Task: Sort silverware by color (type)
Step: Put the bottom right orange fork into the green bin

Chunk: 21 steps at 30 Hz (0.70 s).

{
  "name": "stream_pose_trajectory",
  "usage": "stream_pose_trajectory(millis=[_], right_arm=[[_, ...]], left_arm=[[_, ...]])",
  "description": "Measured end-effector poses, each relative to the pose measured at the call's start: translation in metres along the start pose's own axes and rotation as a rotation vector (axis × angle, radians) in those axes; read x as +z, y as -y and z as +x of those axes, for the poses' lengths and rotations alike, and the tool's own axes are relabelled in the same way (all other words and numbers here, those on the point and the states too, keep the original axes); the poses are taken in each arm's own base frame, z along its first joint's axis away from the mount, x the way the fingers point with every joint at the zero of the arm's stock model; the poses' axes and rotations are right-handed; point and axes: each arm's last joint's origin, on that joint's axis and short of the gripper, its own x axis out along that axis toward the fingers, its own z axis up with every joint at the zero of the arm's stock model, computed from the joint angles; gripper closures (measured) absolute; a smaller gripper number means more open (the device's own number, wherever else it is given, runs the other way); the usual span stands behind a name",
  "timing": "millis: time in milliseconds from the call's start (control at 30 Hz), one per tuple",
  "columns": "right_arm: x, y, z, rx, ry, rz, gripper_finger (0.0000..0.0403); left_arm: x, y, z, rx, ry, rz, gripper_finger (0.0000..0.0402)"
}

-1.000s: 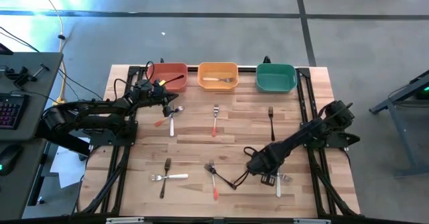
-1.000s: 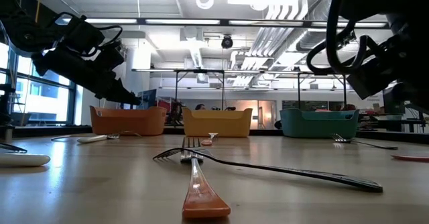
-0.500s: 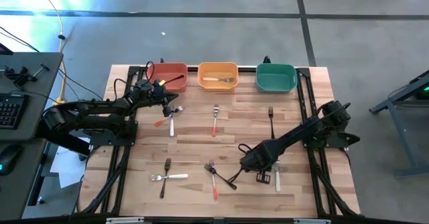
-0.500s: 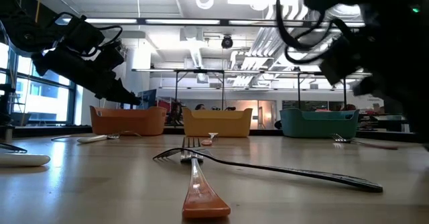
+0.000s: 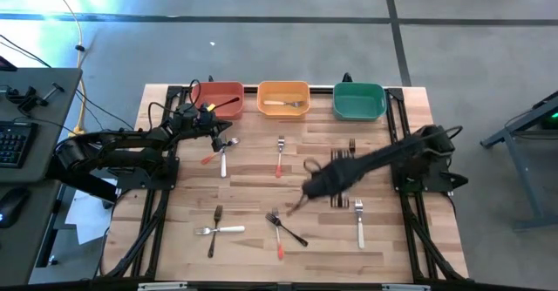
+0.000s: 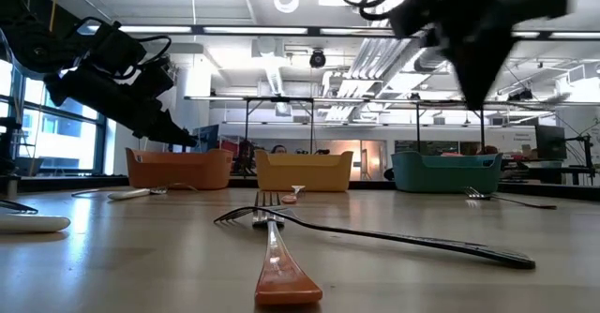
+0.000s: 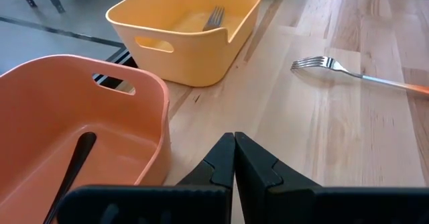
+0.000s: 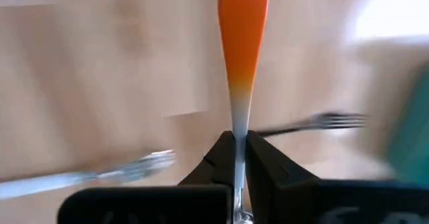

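We see a pale wooden butcher-block table (image 5: 261,186) standing on a grey concrete floor, with three plastic bins lined up along its far edge: a red-orange bin (image 5: 219,98), a yellow-orange bin (image 5: 283,98) and a green bin (image 5: 359,101). A dark-handled fork (image 7: 75,163) lies inside the red-orange bin, and a silver fork (image 5: 283,104) lies in the yellow-orange one.

The right gripper (image 8: 238,158) hovers over the middle of the table, right of centre, and its jaws are clamped on the metal neck of an orange-handled fork (image 8: 242,23), whose handle sticks out ahead of the fingers. The arm is blurred in the overhead view.

The left gripper (image 7: 234,158) sits near the red-orange bin at the table's far left, its jaws pressed together with nothing between them.

More silverware is scattered on the wood. A white-handled fork (image 5: 222,159) and a red-handled fork (image 5: 209,159) lie just beside the left gripper. Another red-handled fork (image 5: 280,155) rests mid-table below the yellow-orange bin. Near the front edge we find a brown fork (image 5: 214,228) crossing a white fork (image 5: 220,230), then a black fork (image 5: 290,230) crossing a red-handled fork (image 5: 278,239). A white fork (image 5: 358,222) lies alone toward the right.
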Motion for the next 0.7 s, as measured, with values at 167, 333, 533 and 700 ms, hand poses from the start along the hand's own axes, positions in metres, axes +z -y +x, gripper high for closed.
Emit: stream_pose_trajectory(millis=[167,333,533,700], right_arm=[[-0.012,0.071,0.009,-0.137,0.002,0.026,0.0402],[-0.030,0.150,0.023,-0.161,0.091,0.187,0.0403],[-0.055,0.234,0.057,-0.178,0.197,0.337,0.0403],[-0.073,0.276,0.093,-0.119,0.271,0.395,0.0403]], left_arm=[[0.000,0.000,0.000,0.000,0.000,0.000,0.0401],[0.000,0.000,0.000,0.000,0.000,-0.006,0.0401],[0.000,0.000,0.000,0.001,0.003,-0.014,0.0401],[0.000,0.000,0.000,0.001,0.004,0.000,0.0401]])
